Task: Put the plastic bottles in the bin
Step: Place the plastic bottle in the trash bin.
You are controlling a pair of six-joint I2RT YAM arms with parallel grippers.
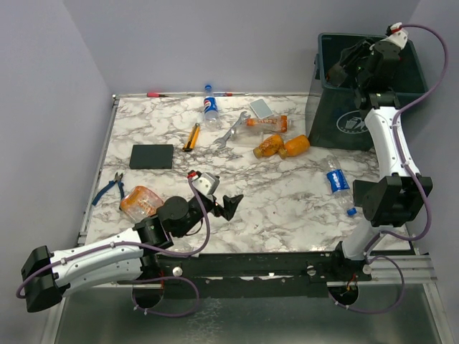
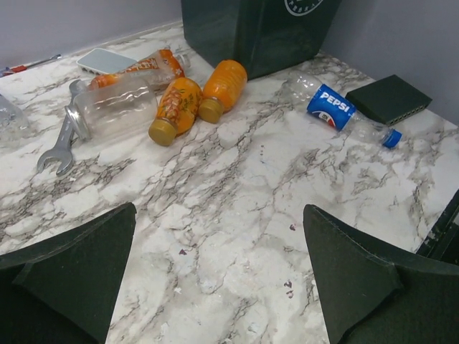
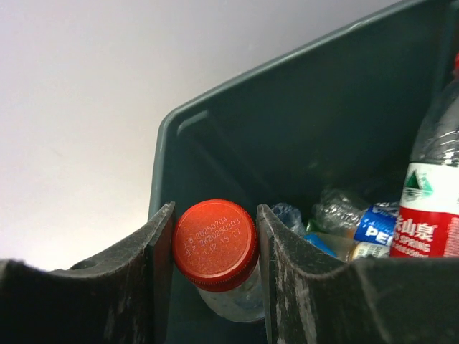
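Top view overlooks the whole table (image 1: 287, 193); left wrist skims it toward the bin (image 2: 251, 36), right wrist peers inside close.

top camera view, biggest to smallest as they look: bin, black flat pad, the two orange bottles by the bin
1. bin, by far the largest
2. black flat pad
3. left orange bottle and right orange bottle: they look about alike, so no ranking between them

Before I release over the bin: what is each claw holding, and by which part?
Right claw grips a clear bottle by its red cap, over the bin. Left claw: open, empty.
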